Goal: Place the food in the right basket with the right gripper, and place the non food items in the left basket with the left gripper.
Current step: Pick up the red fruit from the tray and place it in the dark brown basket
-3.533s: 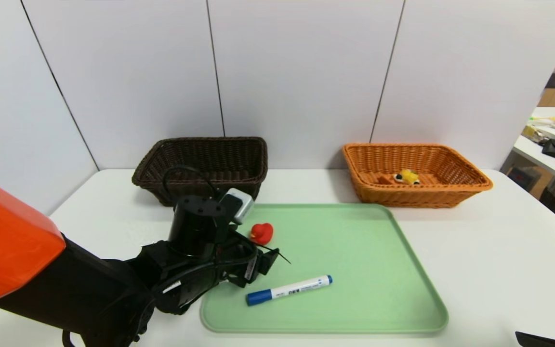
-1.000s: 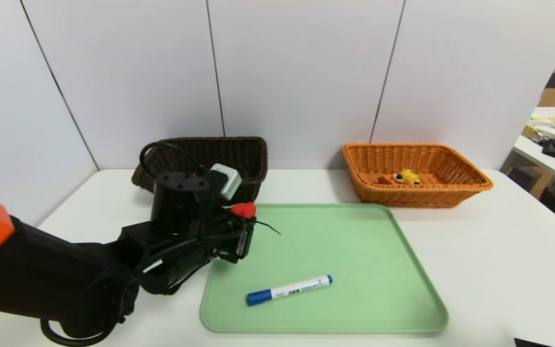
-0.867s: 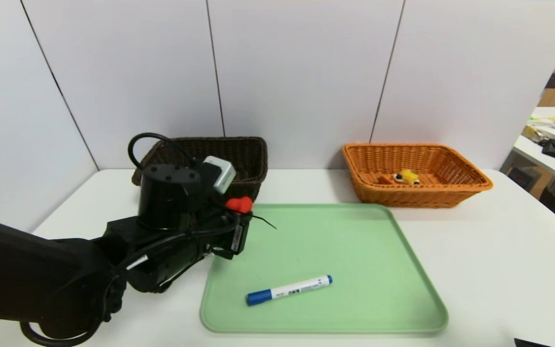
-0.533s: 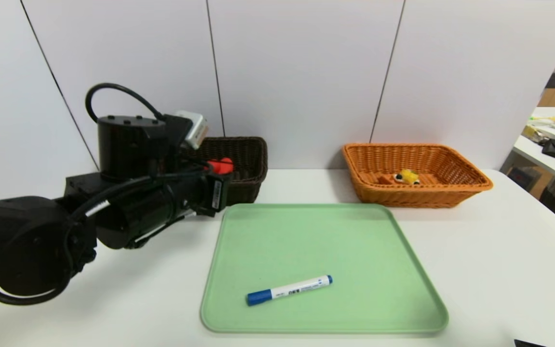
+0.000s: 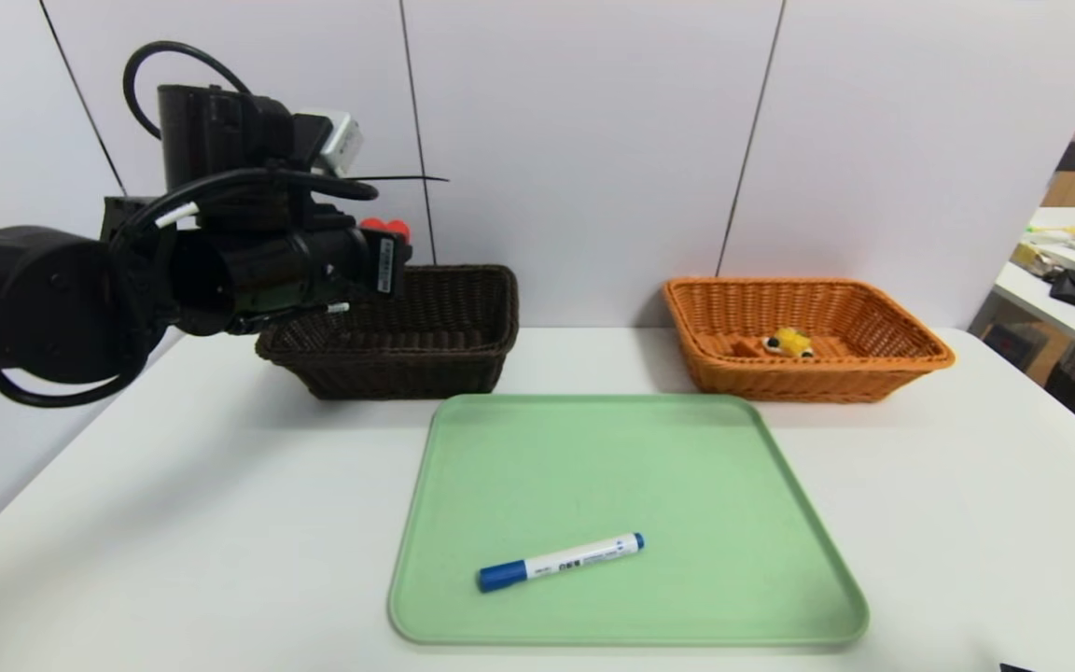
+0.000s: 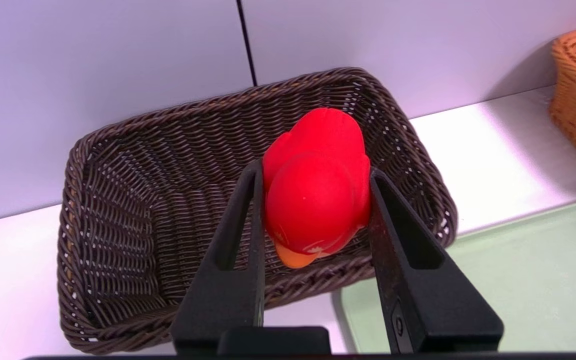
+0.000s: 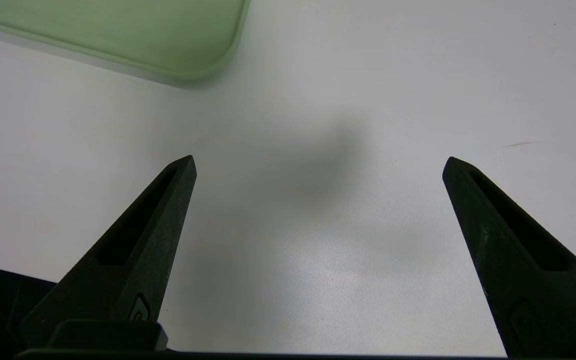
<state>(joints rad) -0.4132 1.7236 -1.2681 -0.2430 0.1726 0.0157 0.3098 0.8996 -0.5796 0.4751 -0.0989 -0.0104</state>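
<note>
My left gripper (image 5: 386, 228) hangs above the dark brown left basket (image 5: 463, 308), shut on the red rubber duck (image 6: 318, 185). In the left wrist view that basket (image 6: 118, 200) lies beneath the duck, and the duck (image 5: 384, 226) shows as a red spot in the head view. The white marker pen (image 5: 560, 562) with a blue cap lies on the green tray (image 5: 687, 448). The food, a waffle wedge (image 5: 788, 343), rests inside the orange right basket (image 5: 892, 369). My right gripper (image 7: 318, 165) is open over bare table at the near right, with nothing between its fingers.
The white table (image 5: 220, 523) runs to grey wall panels behind both baskets. A corner of the tray (image 7: 178, 45) shows in the right wrist view. A side desk (image 5: 1069, 299) with clutter stands off to the far right.
My left gripper took the red duck off the tray, lifted it and carried it back and left to above the dark basket. The pen, the waffle and the right arm stayed put.
</note>
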